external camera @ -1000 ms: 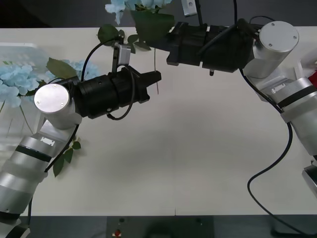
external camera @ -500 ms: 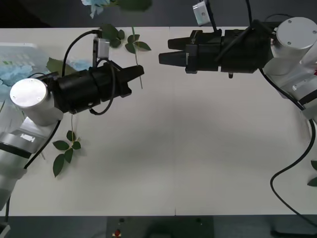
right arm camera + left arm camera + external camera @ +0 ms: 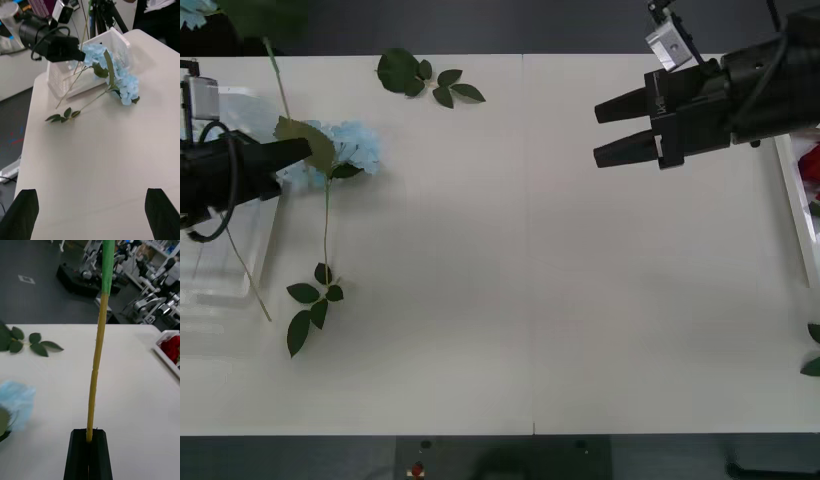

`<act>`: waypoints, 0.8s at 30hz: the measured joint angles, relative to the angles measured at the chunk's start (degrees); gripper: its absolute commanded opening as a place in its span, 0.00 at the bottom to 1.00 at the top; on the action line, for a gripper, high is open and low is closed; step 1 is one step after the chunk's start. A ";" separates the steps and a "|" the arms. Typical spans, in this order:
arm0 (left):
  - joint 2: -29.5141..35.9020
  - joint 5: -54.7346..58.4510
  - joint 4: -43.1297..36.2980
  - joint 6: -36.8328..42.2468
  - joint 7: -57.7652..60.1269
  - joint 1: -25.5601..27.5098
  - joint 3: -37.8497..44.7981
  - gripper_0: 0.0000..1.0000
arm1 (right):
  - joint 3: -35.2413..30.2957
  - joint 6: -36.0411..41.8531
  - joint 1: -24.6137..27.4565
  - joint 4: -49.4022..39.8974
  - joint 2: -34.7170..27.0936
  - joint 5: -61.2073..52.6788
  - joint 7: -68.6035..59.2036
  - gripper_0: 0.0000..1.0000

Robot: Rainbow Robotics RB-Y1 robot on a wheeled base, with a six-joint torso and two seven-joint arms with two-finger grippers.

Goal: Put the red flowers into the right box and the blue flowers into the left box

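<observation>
Pale yellow-green stem [image 3: 95,371] of one of the blue flowers, clamped between the tightly closed fingers of the left gripper [image 3: 298,152]. Carried, within the last second, from mid-surface at the far edge out to the left side. Now hanging above the far part of the left box [image 3: 220,290], lower end trailing over the box wall, upper end running out past the top of the front view.

Right gripper [image 3: 620,130]: jaws spread wide, nothing held. Withdrawn from the centre towards the right box [image 3: 792,200], and now well apart from the left gripper.

Judged meaning: handover finished, flower in the left arm's sole care, with only lowering and release into the left box remaining for this stem.

Second blue flower [image 3: 348,145]: not yet boxed, lying on the surface [image 3: 530,300] just beside the left box, thin stem pointing towards the near edge. Broad leaf [image 3: 305,140] overlapping the tip of the left gripper; touching or merely in front, cannot tell.

Red flowers [image 3: 172,347]: already inside the right box.

Loose leaf sprig [image 3: 425,78]: near the far edge, apart from everything, no hindrance.

Possible obstructions: long trailing stem likely to snag the box rim on the way down; neighbouring blue flower close enough to be dragged.
</observation>
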 measured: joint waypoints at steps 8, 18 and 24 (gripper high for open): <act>1.96 -12.29 0.00 12.71 13.18 1.03 12.90 0.00 | 10.76 -2.21 -0.21 -2.46 -11.01 -4.40 5.77 0.83; 1.96 -36.26 -4.47 18.99 13.17 1.12 25.55 0.00 | 12.24 -2.69 -0.21 -2.75 -12.78 -3.57 5.77 0.83; 1.96 -46.40 -8.53 17.64 13.16 2.43 27.80 0.00 | 12.24 -5.01 -0.21 -2.95 -12.76 -3.29 5.77 0.82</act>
